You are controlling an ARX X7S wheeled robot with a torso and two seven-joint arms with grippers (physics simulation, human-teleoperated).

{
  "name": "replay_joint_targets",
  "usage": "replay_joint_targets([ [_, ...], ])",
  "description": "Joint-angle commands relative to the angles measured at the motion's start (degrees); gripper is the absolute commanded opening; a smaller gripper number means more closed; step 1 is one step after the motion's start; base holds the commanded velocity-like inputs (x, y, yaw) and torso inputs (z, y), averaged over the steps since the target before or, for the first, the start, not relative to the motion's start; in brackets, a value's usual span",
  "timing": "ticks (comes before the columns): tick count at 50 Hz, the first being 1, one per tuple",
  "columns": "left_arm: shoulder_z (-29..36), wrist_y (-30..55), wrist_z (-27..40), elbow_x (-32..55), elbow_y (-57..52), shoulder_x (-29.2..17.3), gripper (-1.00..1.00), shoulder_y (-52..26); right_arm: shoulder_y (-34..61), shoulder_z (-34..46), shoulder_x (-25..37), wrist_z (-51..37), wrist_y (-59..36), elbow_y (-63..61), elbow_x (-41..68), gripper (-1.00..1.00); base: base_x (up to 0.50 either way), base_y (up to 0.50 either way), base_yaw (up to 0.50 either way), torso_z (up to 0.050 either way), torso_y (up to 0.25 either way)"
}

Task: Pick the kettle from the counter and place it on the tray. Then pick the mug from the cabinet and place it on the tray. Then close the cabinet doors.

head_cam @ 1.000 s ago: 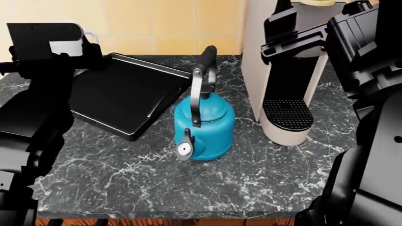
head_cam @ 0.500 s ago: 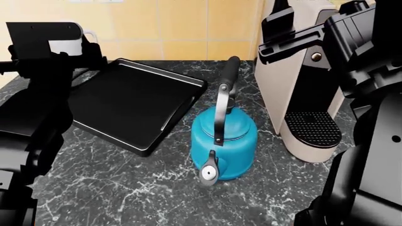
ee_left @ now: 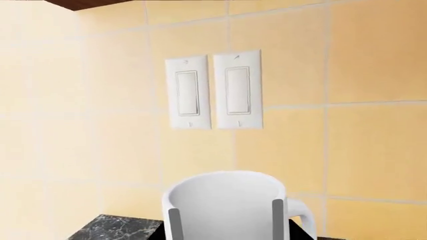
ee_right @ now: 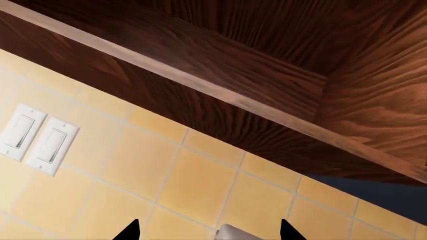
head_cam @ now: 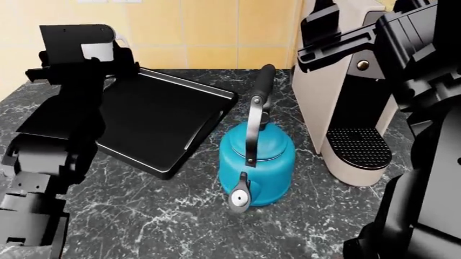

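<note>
Mug (ee_left: 227,205) half cut off between left fingers (ee_left: 175,225), grip unclear

Bright blue rounded kettle (head_cam: 256,162) stands mid-frame, tall black arched handle clear above. Tall beige coffee machine (head_cam: 344,108) stands near on its right, narrow gap between them. Black rectangular tray (head_cam: 155,116) at left, its corner near the kettle. Open dark marble counter (head_cam: 144,216) lower centre. Left arm blocks tray's left end.

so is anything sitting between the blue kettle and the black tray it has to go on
Nothing visible. The squat blue kettle stands on the dark marble counter beside the black rectangular tray, with only bare counter between them. The tray's near half looks bare.
</note>
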State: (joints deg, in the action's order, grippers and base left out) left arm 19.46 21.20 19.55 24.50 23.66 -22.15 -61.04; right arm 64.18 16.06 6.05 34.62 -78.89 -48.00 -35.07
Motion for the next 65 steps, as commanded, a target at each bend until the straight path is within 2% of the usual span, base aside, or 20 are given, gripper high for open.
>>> replay_joint_targets([
  [1, 0.8, -9.4, -1.7, -2.2, 14.0, 4.5, -1.00, -2.2, 0.6, 1.0, 0.6, 0.2, -1.6, -0.9, -0.6, 1.00, 0.00, 0.00, 0.00, 0.000, 0.000],
  [8, 0.9, -19.6, -3.8, -4.5, 29.4, 7.5, -1.00, -5.3, 0.5, 1.3, 0.7, 0.1, -2.1, -1.0, -0.8, 1.00, 0.00, 0.00, 0.00, 0.001, 0.000],
  [14, 0.8, -33.9, -6.1, -7.0, 51.1, 11.3, -1.00, -11.1, 0.4, 1.5, 0.9, 0.1, -2.4, -1.2, -1.0, 1.00, 0.00, 0.00, 0.00, 0.000, 0.002],
  [45, -12.8, -33.6, -5.9, -19.5, 51.3, 11.6, -1.00, -7.7, -0.9, 0.5, 0.5, -0.5, -0.9, -0.6, -0.2, 1.00, 0.00, 0.00, 0.00, 0.000, 0.000],
  [65, -17.3, -32.5, -5.7, -23.3, 51.3, 11.4, -1.00, -5.9, -1.2, 0.2, 0.2, -1.1, 0.3, 0.5, 0.6, 1.00, 0.00, 0.00, 0.00, 0.001, 0.001],
])
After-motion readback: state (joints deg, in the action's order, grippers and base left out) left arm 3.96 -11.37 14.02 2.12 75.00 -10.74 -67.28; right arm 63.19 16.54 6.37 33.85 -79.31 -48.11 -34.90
